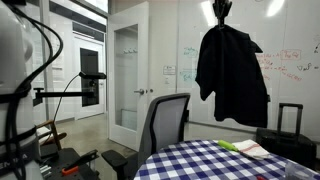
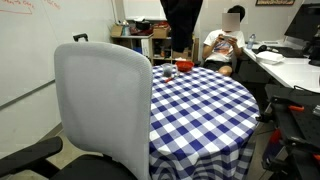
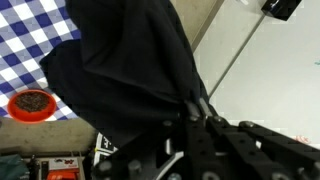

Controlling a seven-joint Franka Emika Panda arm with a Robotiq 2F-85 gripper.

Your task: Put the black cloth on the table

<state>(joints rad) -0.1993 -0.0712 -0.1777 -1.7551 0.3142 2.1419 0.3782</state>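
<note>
Wrist view: the gripper (image 3: 197,112) is clenched on a bunched fold of the black cloth (image 3: 130,70), and from that pinch the fabric spreads away toward 11 o'clock, covering about a third of the frame. The checkered table (image 3: 28,35) shows past the cloth at 10 o'clock, with a red bowl (image 3: 32,103) at 9 o'clock. In an exterior view the gripper (image 1: 222,14) sits high at 12 o'clock with the wrist tilted off straight down. The black cloth (image 1: 232,75) hangs limp below it, its long axis vertical, running toward 6 o'clock. Its lowest edge is clear of the table (image 1: 215,160), which lies at 6 o'clock from the cloth, with open air between them. In an exterior view from behind the grey office chair (image 2: 100,100), the cloth (image 2: 182,22) hangs at 12 o'clock, above the far rim of the table (image 2: 200,105) and near the red bowl (image 2: 184,67). How far over the tabletop it hangs I cannot tell. The coming move seems to turn on that vertical gap: a descent, perhaps with a small carry inward over the checks, before the fingers let go.
</note>
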